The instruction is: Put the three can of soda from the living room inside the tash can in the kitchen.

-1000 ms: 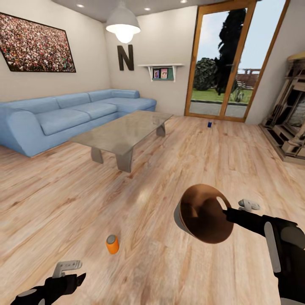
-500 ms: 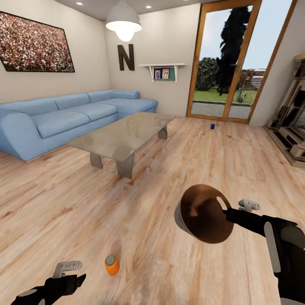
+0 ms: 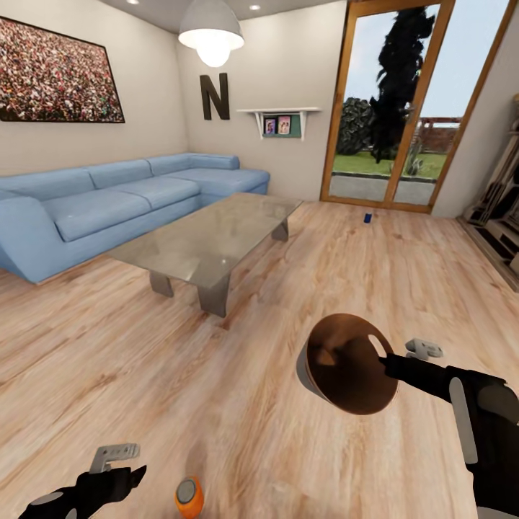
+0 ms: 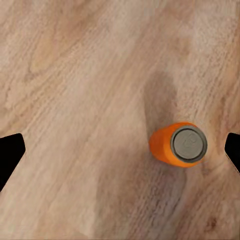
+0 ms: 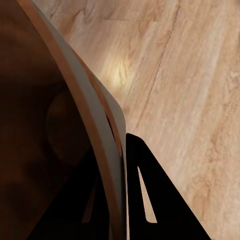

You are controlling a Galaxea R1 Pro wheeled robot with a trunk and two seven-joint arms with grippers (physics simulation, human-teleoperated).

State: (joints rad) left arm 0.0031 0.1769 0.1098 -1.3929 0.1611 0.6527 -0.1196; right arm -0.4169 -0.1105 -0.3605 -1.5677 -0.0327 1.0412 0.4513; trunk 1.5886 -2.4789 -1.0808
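Observation:
An orange can of soda point(image 3: 189, 497) stands upright on the plank floor just right of my left gripper point(image 3: 126, 465). In the left wrist view that can point(image 4: 179, 144) lies between the wide-open fingers, closer to one of them, and my left gripper point(image 4: 122, 150) hangs above the floor. My right gripper point(image 3: 387, 360) is shut on the rim of the brown wooden tash can point(image 3: 346, 364), held tilted in the air with its mouth toward me. The right wrist view has the gripper point(image 5: 117, 185) pinching the thin wall point(image 5: 95, 130). A dark blue can point(image 3: 367, 217) stands far off near the glass door.
A low glass-topped table point(image 3: 209, 241) stands ahead on the left, with a blue corner sofa point(image 3: 108, 202) behind it. The glass door point(image 3: 393, 108) is at the back. A fireplace unit point(image 3: 501, 216) lines the right wall. Open plank floor runs between the table and that wall.
The whole view has moved forward: the orange can has slid down the picture to beside my left gripper. Both arms and the held bucket keep their pose.

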